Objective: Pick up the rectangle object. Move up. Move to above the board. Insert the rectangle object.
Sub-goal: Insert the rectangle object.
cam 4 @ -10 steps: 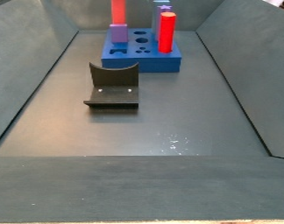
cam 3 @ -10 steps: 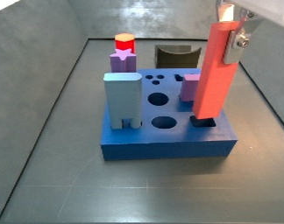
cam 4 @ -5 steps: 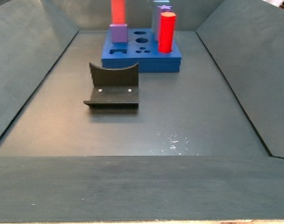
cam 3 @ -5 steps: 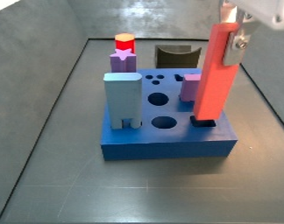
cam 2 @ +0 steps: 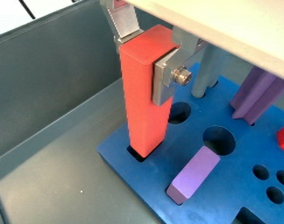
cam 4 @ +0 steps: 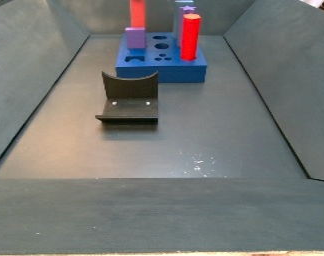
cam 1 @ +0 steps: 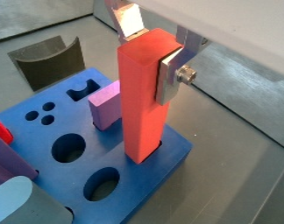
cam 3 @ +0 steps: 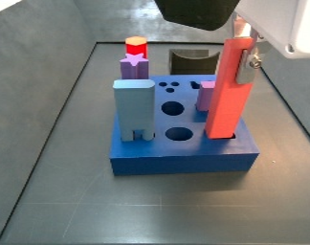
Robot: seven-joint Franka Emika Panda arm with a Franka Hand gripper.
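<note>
Grey walls ring the dark table (cam 3: 68,191), where the board (cam 3: 184,158) sits mid-frame in a side view. At upper right the gripper (cam 3: 251,53) has its jaws clamped on the upper part of the rectangle object (cam 3: 228,91), holding it upright so its foot lines up with a square hole at the board's corner (cam 1: 145,160); in both wrist views the foot already sits in the hole's mouth, probably not fully down

Colours on the grey worktop (cam 4: 192,140)

The rectangle object (cam 1: 147,96) is red-orange and plain, gripped near its top by the silver-plated claw (cam 1: 154,54); the board (cam 3: 184,153) is deep blue, holding a light-blue block (cam 3: 132,110), a purple star piece (cam 3: 135,65) and a red-topped cylinder (cam 3: 136,45).
</note>
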